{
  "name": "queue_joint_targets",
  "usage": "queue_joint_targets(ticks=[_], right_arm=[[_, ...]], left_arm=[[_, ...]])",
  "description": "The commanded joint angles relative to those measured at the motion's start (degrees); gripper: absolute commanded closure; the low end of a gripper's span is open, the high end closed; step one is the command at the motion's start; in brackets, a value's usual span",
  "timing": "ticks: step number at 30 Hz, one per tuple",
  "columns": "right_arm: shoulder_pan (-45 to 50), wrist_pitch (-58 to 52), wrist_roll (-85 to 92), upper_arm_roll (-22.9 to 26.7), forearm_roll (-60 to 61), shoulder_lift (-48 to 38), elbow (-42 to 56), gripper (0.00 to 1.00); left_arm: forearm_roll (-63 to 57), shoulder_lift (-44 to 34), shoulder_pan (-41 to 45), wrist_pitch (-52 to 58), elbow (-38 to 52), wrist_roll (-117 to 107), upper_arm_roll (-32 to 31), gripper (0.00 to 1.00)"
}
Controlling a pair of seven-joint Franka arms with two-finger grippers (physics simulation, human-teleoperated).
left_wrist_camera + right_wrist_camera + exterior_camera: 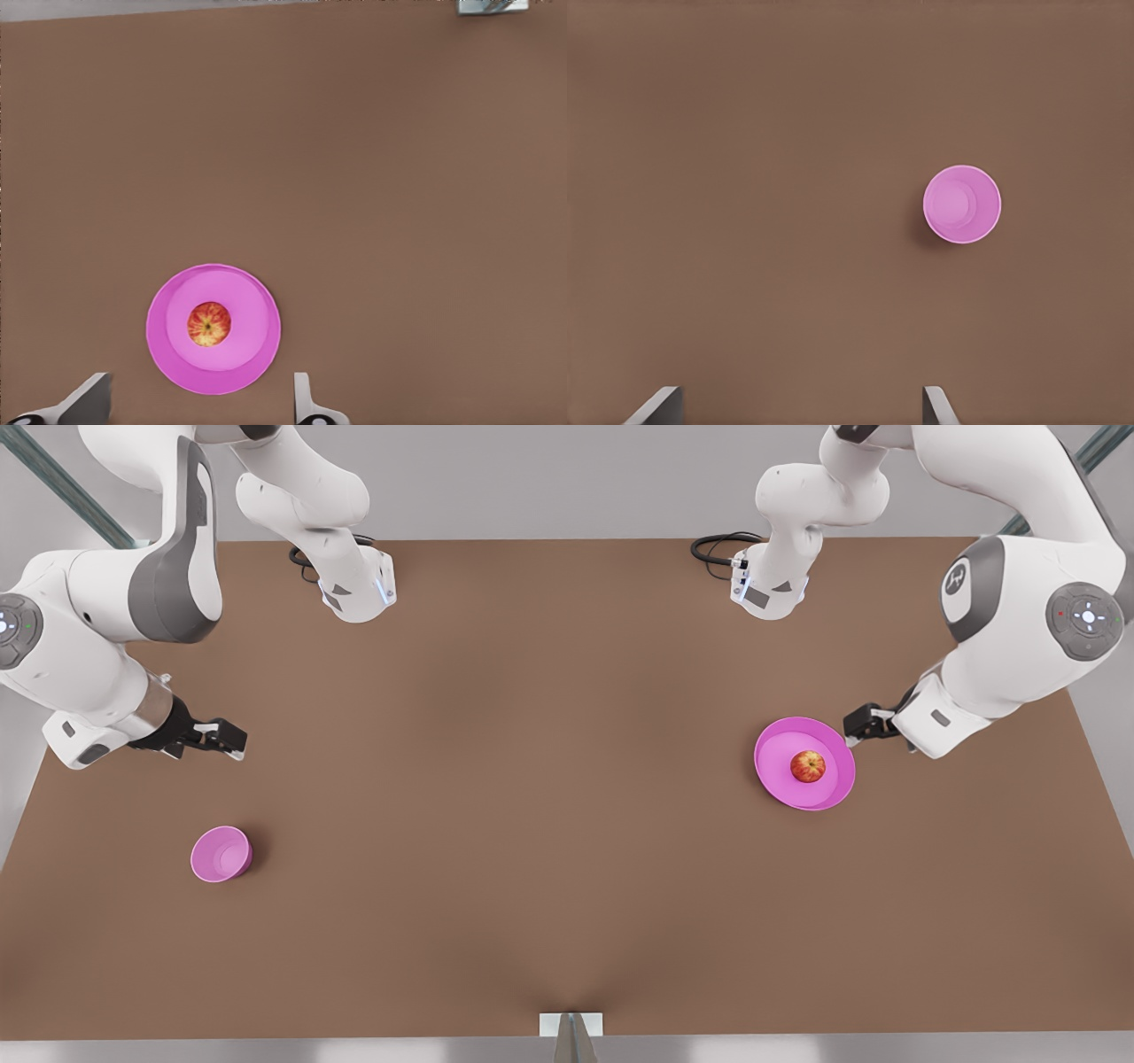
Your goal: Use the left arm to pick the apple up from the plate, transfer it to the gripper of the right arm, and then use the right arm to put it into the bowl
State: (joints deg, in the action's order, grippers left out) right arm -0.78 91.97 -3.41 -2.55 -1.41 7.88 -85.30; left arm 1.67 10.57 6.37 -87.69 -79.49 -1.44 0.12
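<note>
Left gripper [858, 726]: fingers [89, 400] spread wide, holding nothing. Hangs above the table [549, 779], just beside the plate's rim on the front view's right. In the left wrist view the two fingertips frame the near edge of the plate [257, 354].

Right gripper [229, 738]: fingers [660, 403] apart, holding nothing. Hangs over bare table on the front view's left, near the bowl [221, 854] but clear of it. The silver wrist ring sits just behind the gripper.

Apple [807, 766]: red with yellow-orange patches. Rests at the middle of the plate, untouched, stem end up in the left wrist view [209, 324].

Plate [780, 779]: wide, shallow, magenta. Lies flat on the table on the front view's right, well apart from the bowl.

Bowl: small, deep, pink-purple. Stands upright on the table, toward the near edge on the front view's left. Nothing inside it in the right wrist view [962, 204].

Table: brown, matte. Carries both arm bases along the far edge, each with a black cable [716, 545] coiled beside it.
</note>
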Motion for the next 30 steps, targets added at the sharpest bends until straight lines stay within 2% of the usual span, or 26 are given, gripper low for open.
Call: queue_joint_targets(ticks=[1,2,3,5,8,11,17,30], right_arm=[[0.07,0.23,-2.48,0.0,0.09,-0.06,0.04,0.0],[0.07,0.32,-2.48,0.0,0.0,-0.06,0.04,0.0],[-0.01,0.32,-2.3,0.0,0.0,-0.06,0.13,0.0],[0.07,0.32,-2.39,0.0,0.0,-0.06,0.13,0.0],[-0.01,0.32,-2.21,0.0,-0.09,-0.06,0.22,0.0],[-0.01,0.23,-2.13,0.0,-0.09,-0.06,0.22,0.0],[-0.01,0.23,-2.13,0.0,-0.09,0.29,0.57,0.0],[-0.1,0.23,-2.04,0.0,0.0,0.29,0.57,0.0]], left_arm=[[-0.79,0.32,-0.13,-3.01,-0.14,2.05,0.06,0.0],[-0.53,2.69,-0.66,-6.08,-1.36,1.7,0.06,0.0],[-0.44,-1.07,-0.92,-16.35,-15.23,1.44,0.49,0.0],[-0.35,-7.58,-1.01,-30.5,-33.78,-0.76,0.85,0.0],[-0.35,-11.8,-1.28,-39.91,-48.99,-0.76,1.2,0.0],[-0.35,-11.1,-2.94,-44.66,-54.01,-0.76,1.9,0.0],[-0.35,-4.16,-3.74,-53.19,-58.24,-0.67,1.99,0.0],[-0.44,5.25,-4.97,-58.91,-58.06,-0.32,2.78,0.0]])
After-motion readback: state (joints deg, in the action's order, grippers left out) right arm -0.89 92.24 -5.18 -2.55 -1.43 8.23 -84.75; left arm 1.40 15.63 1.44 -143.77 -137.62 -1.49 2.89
